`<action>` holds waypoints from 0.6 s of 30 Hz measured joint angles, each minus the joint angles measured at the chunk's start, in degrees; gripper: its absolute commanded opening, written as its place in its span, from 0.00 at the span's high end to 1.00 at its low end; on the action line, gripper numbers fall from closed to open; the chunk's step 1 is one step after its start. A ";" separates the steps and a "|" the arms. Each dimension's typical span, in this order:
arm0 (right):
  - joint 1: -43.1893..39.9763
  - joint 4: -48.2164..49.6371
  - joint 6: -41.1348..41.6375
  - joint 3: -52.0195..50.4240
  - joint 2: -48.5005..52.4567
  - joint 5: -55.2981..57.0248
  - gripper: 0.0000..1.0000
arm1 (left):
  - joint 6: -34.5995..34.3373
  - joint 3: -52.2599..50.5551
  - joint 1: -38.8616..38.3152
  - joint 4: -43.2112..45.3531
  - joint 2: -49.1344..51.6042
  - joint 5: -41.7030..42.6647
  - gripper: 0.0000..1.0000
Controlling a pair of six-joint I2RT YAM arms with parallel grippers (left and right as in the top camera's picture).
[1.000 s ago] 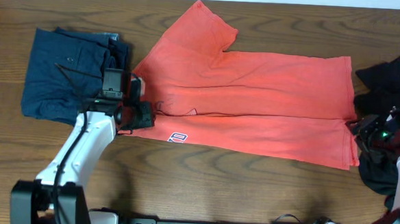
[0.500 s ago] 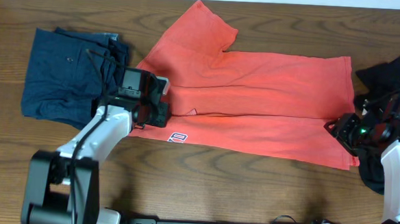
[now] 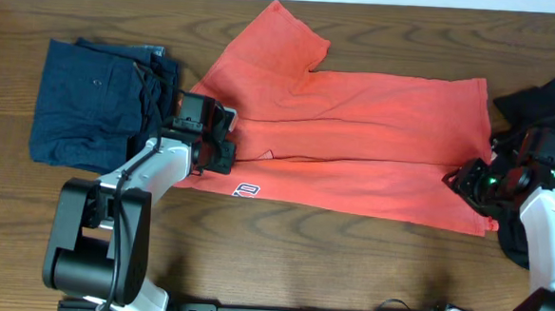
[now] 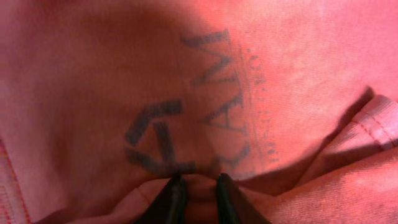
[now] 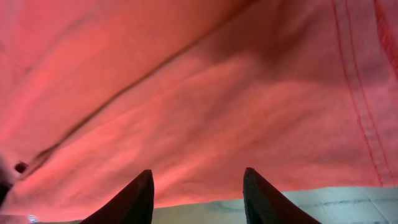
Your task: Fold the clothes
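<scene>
T-shirt: we have the coral-red T-shirt (image 3: 355,131) spread flat across the middle of the table (image 3: 347,273), long axis running 9 to 3 o'clock, with a crease along that same line.
Sleeve: one sleeve (image 3: 279,41) sticks out toward 12 o'clock from the shirt's left half.
Lettering: a small patch of white-and-navy lettering (image 3: 246,190) peeks out at the shirt's 7 o'clock edge. On the left wrist camera we see dark letters showing faintly on the cloth.
Left gripper: the left gripper (image 4: 198,182) sits at the shirt's 9 o'clock end. Its two dark fingers are drawn in close and are closing around a raised ridge of red fabric between them.
Right gripper: the right gripper (image 5: 198,174) is at the shirt's 4 o'clock corner. Its fingers are spread wide over the cloth with nothing between them.
Hem: from the right wrist we catch the stitched hem (image 5: 360,93) running along the 3 o'clock side, and a pale strip of table below the fabric at 6 o'clock.
Navy garment: the navy garment (image 3: 85,103) lies in a folded block at 9 o'clock of the shirt, just beside the left gripper.
Black garment: the black garment (image 3: 537,102) is bunched at 3 o'clock, right at the shirt's end, partly under the right arm.
</scene>
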 measured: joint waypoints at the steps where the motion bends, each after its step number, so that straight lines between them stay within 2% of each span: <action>1: 0.00 -0.02 0.00 -0.24 0.33 0.04 0.55 | 0.17 0.07 0.00 0.11 0.11 -0.31 0.94; 14: 0.00 3.37 0.02 -0.48 5.35 0.72 0.54 | -2.56 1.29 0.04 0.26 -3.37 -0.79 0.93; 16: 0.00 4.33 0.04 -0.48 6.82 1.81 0.54 | -2.43 1.84 0.04 0.26 -4.24 -0.79 0.71; 18: 0.00 5.38 0.07 -0.50 8.68 2.91 0.54 | -2.80 2.27 0.04 -0.44 -4.50 -0.81 0.67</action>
